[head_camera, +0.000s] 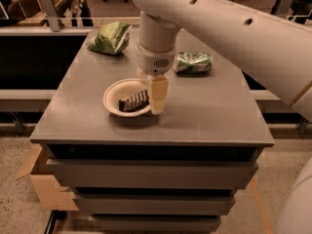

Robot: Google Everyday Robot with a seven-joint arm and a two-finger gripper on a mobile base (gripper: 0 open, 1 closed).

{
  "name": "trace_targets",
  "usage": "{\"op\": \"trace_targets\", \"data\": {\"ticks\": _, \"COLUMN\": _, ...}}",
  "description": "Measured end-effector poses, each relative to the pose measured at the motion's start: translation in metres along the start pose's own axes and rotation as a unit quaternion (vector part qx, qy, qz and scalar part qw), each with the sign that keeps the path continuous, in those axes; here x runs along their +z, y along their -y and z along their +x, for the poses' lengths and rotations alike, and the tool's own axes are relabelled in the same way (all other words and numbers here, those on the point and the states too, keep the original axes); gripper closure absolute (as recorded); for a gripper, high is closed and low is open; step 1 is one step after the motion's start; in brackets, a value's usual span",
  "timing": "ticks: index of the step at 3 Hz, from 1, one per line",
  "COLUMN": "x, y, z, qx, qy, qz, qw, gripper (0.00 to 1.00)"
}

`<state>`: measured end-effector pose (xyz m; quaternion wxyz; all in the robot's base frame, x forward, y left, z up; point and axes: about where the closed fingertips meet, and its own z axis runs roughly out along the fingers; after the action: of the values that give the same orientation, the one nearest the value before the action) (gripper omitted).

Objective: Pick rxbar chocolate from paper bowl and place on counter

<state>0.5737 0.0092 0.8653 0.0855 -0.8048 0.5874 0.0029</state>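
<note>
The rxbar chocolate [134,100], a dark bar with pale lettering, lies in the off-white paper bowl [111,98] on the left middle of the grey counter [209,111]. My gripper [157,106] hangs straight down from the large white arm. It stands at the bowl's right rim, right beside the bar's right end, and its tip is low near the counter surface. The gripper hides the bowl's right edge.
A green chip bag [109,38] lies at the counter's back left. A crushed green can [193,62] lies at the back, right of the arm. A cardboard box [39,179] stands on the floor at the left of the cabinet's drawers.
</note>
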Motion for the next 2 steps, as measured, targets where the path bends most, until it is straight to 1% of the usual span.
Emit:
{"op": "trace_targets", "data": {"ticks": 1, "x": -0.0003, "y": 0.0004, "z": -0.0005, "qx": -0.001, "qy": -0.002, "qz": -0.002, "qw": 1.0000, "gripper": 0.22}}
{"op": "trace_targets", "data": {"ticks": 2, "x": -0.0017, "y": 0.0009, "z": -0.0002, "qx": -0.001, "qy": -0.005, "qz": -0.001, "qw": 1.0000, "gripper": 0.23}}
